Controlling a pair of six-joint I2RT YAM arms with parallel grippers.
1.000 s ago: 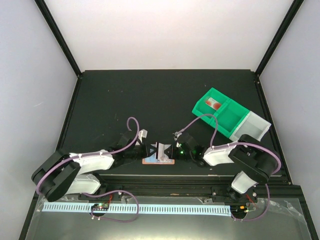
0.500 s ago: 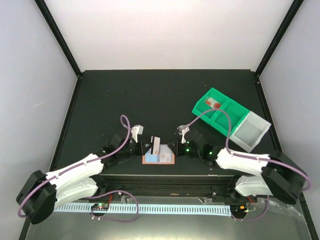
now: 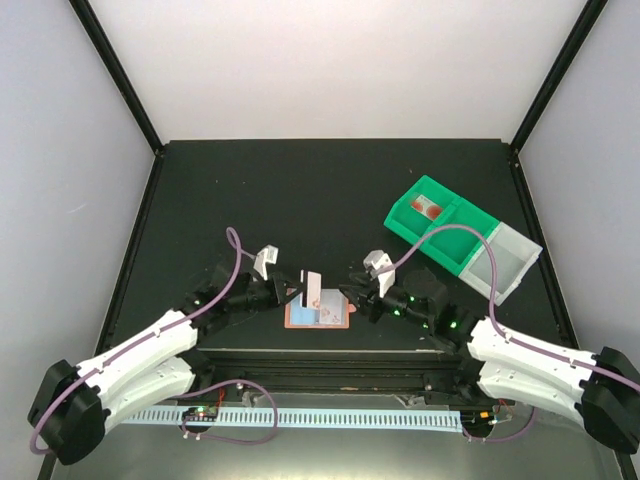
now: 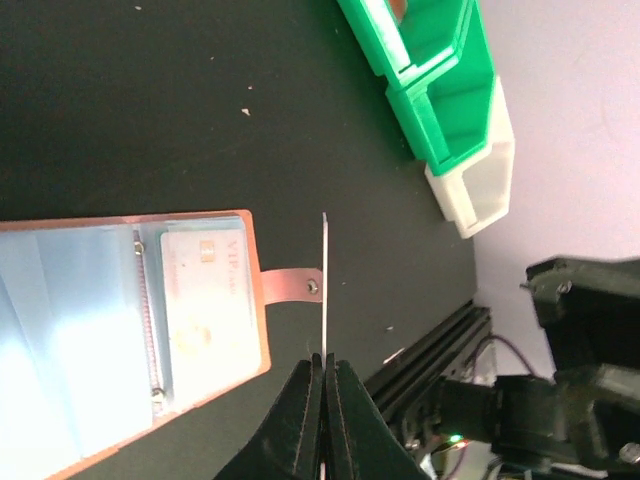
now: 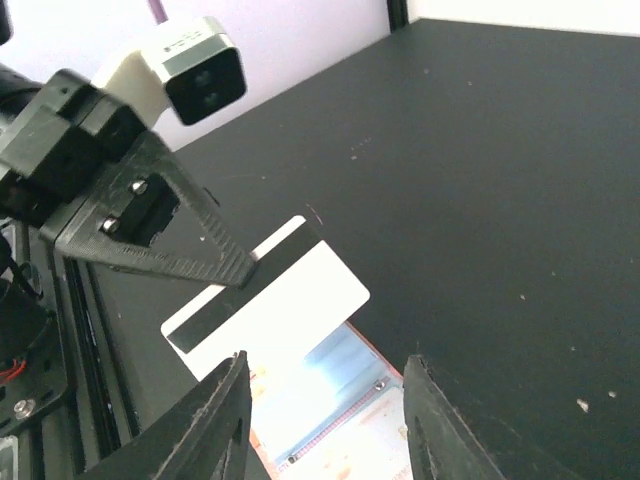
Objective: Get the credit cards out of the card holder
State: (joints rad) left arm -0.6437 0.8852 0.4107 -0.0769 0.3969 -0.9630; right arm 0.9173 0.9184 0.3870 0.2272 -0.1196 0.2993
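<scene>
The salmon-pink card holder [image 3: 318, 316] lies open and flat near the table's front edge, with a pale card [image 4: 205, 300] and light blue sleeves inside, and its snap tab [image 4: 290, 286] sticking out. My left gripper [image 3: 297, 293] is shut on a white credit card with a dark stripe [image 3: 312, 288] and holds it upright above the holder. That card shows edge-on in the left wrist view [image 4: 325, 290] and broadside in the right wrist view [image 5: 275, 300]. My right gripper [image 3: 350, 296] is open and empty, just right of the held card, over the holder [image 5: 340, 420].
A green compartment bin [image 3: 440, 225] with a white end section [image 3: 505, 262] stands at the back right, a small reddish item in one cell. The black front rail [image 3: 330, 362] runs just below the holder.
Both arms have swung their elbows outward and lifted. My left gripper has raised the striped card higher above the holder. My right gripper has drawn slightly right and opened beside it.
</scene>
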